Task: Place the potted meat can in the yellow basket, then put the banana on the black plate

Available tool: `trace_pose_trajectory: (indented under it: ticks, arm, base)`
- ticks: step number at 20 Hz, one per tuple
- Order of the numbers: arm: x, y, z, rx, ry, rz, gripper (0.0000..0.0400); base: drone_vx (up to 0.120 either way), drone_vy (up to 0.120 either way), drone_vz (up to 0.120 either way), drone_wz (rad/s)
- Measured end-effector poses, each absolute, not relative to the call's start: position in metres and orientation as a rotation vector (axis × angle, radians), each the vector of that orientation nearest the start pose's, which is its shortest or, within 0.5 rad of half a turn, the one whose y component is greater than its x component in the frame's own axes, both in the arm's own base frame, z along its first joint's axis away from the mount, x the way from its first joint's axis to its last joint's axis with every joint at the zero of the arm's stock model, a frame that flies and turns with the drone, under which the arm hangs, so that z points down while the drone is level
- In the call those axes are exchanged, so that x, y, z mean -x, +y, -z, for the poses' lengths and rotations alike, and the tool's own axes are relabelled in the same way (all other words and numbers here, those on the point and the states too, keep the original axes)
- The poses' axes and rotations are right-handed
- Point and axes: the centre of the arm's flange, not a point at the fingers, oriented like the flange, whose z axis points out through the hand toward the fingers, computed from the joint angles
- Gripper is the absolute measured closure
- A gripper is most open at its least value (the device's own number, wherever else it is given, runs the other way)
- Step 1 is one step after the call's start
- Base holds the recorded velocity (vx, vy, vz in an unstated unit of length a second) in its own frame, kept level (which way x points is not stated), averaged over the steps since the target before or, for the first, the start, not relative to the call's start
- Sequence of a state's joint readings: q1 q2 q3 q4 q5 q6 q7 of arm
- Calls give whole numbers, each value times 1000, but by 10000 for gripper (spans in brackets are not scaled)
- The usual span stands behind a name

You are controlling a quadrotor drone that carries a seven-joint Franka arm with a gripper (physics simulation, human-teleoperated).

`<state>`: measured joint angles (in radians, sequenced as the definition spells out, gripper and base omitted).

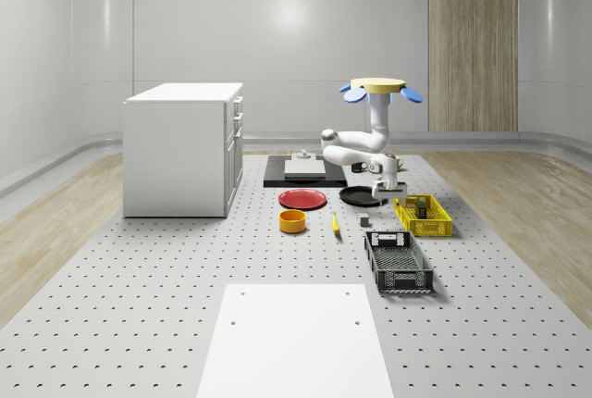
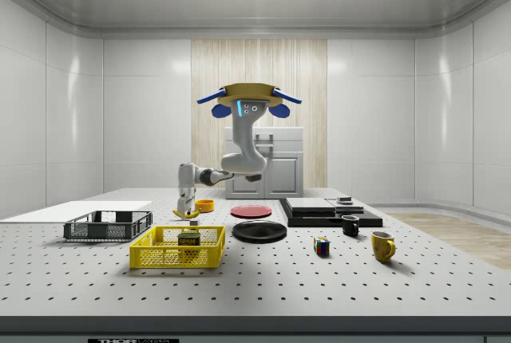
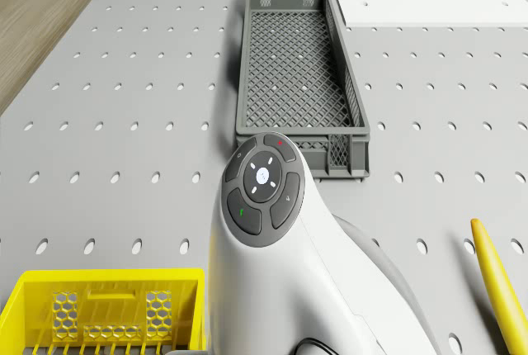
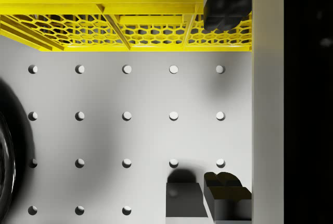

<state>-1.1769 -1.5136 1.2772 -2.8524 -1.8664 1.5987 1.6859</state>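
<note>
The drone (image 1: 380,89) hovers above the worktop (image 1: 185,278). Its pincer (image 4: 227,101) hangs open and empty between black plate (image 1: 359,196) and yellow basket (image 1: 424,216), which holds the potted meat can (image 2: 188,239). The banana (image 1: 335,223) lies beside the orange bowl (image 1: 292,221).

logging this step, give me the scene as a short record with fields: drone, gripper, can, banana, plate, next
drone: hovers above the table, roughly over the black plate in the whole-scene view
gripper: gripper hangs low between the plate and the yellow basket, fingers open and empty
can: can sits inside the basket
banana: banana lies on the table, apart from the plate
plate: plate bare
next: likely reach for the banana
</note>
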Motion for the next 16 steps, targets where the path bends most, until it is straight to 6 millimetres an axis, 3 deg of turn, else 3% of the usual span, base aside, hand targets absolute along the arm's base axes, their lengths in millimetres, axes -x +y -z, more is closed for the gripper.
trace_pose_trajectory:
  ticks: [16]
  arm:
    - [-307, 0, -517, -1, -2, -786, 0]
  base:
    - [0, -120, 0, 0]
